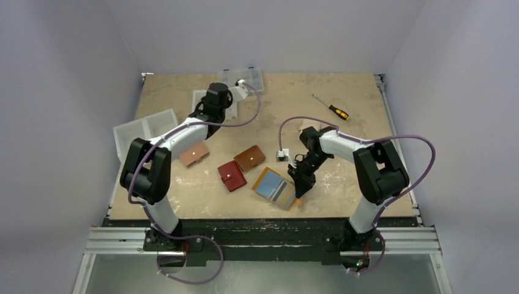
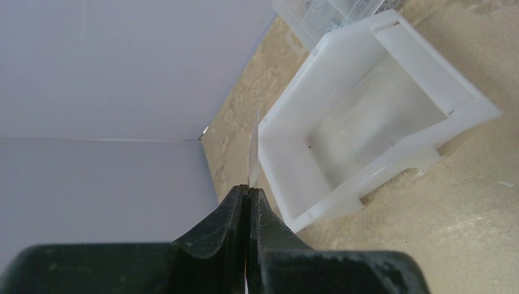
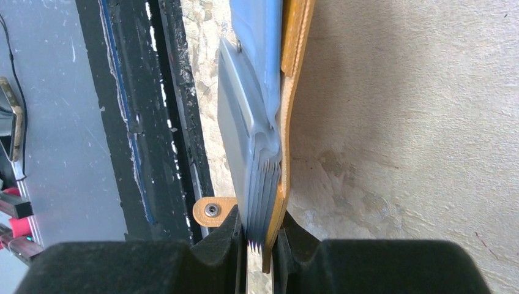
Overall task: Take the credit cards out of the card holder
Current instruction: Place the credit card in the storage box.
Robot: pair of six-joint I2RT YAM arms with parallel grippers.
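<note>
The mustard-yellow card holder (image 1: pixel 274 188) lies open near the table's front edge, light blue and grey leaves showing inside. My right gripper (image 1: pixel 300 185) is shut on its right edge. In the right wrist view the fingers (image 3: pixel 263 231) pinch the yellow cover (image 3: pixel 295 73) and the bluish stack of leaves (image 3: pixel 251 122), with the snap tab (image 3: pixel 211 210) beside them. My left gripper (image 1: pixel 214 94) is at the back of the table, shut on a thin whitish credit card (image 2: pixel 253 147) seen edge-on. It is over a white bin (image 2: pixel 367 122).
A brown wallet (image 1: pixel 250 157), a dark red wallet (image 1: pixel 231 176) and a tan wallet (image 1: pixel 194 155) lie mid-table. A yellow-handled screwdriver (image 1: pixel 333 109) lies back right. A clear container (image 1: pixel 248 76) stands at the back. Another white bin (image 1: pixel 147 128) overhangs the left edge.
</note>
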